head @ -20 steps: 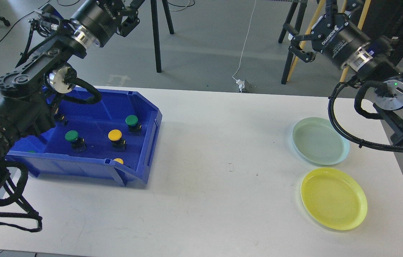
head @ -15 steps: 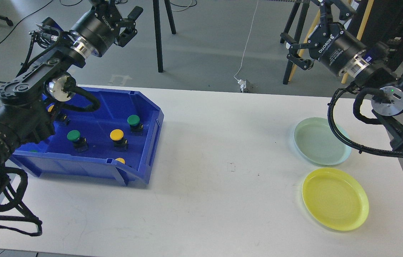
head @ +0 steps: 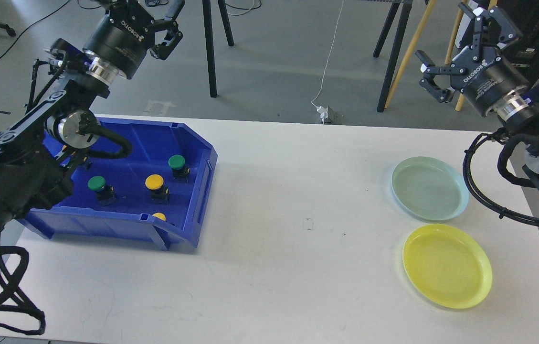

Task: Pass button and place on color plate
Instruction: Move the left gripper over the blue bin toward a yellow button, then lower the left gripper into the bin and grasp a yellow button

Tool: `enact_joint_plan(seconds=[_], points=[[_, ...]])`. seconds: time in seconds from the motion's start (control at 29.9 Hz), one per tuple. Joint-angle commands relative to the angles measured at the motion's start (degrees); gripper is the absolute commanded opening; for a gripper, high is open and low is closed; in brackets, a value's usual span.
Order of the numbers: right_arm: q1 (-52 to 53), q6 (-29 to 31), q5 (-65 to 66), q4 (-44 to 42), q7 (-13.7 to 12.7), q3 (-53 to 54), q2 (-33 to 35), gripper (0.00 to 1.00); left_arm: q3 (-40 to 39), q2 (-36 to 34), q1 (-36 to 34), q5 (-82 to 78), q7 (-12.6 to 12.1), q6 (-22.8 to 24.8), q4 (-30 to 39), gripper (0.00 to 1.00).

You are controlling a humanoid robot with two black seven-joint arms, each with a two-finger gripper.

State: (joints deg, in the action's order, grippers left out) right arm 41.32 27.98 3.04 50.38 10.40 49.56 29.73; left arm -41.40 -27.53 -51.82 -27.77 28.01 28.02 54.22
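A blue bin (head: 197,210) at the table's left holds several push buttons: a green one (head: 176,162), a yellow one (head: 154,182), another green one (head: 96,183), and a yellow one (head: 157,216) half hidden by the front wall. A pale green plate (head: 429,188) and a yellow plate (head: 447,265) lie at the right, both empty. My left gripper (head: 174,25) is open and empty, held high beyond the bin's far edge. My right gripper (head: 453,43) is open and empty, high above the table's far right edge.
The white table (head: 298,248) spans the view. My left arm (head: 35,153) covers the bin's left end. Black cables (head: 489,200) from my right arm hang beside the pale green plate. Stand legs (head: 209,48) rise behind the table.
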Motion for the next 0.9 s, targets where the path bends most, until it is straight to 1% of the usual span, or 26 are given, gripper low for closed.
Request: enact_joint_plan(seconds=[0.0,0.07,0.13,0.2,0.3,0.4,0.5,0.6,0.87], points=[[-1.15,0.02,-0.05,0.06,-0.03,0.45,0.24,1.00,6.56,-9.10,-1.51,-17.89,-0.01,-0.02,6.94,0.99],[-1.24,0.02,0.04,-0.02,-0.03,0.63,0.51,1.00,16.12,-14.37,-6.86,-26.16,-0.01,-0.02,7.65,0.99],[-1.33,0.02,0.04,-0.02,-0.03,0.63,0.51,1.00,26.58,-18.59,-12.13,-33.19,-0.01,-0.02,8.44,0.99],[-1.41,0.02,0.04,-0.28,-0.03,0.63,0.42,1.00,35.29,-22.03,-17.15,-42.06,-0.01,-0.02,9.84,0.99],[-1.50,0.02,0.12,-0.55,-0.03,0.63,-0.02,1.00,44.36,-22.92,-20.77,-59.27,-0.01,-0.02,10.99,0.99],[-2.38,0.02,0.12,-0.46,0.05,0.71,-0.11,1.00,47.63,-22.75,-20.34,-73.71,-0.01,-0.02,10.12,0.99],[-3.08,0.02,0.12,-0.46,0.05,0.71,-0.11,1.00,47.82,-19.77,-17.54,-80.41,-0.01,-0.02,7.14,0.99],[-3.70,0.02,0.04,-0.46,0.05,0.71,0.15,1.00,47.73,-15.03,-14.72,-80.60,-0.01,-0.02,3.97,0.99],[-4.05,0.02,0.04,-0.46,0.05,0.71,0.42,1.00,47.64,-8.43,-12.78,-79.90,-0.01,-0.02,-5.61,0.99]])
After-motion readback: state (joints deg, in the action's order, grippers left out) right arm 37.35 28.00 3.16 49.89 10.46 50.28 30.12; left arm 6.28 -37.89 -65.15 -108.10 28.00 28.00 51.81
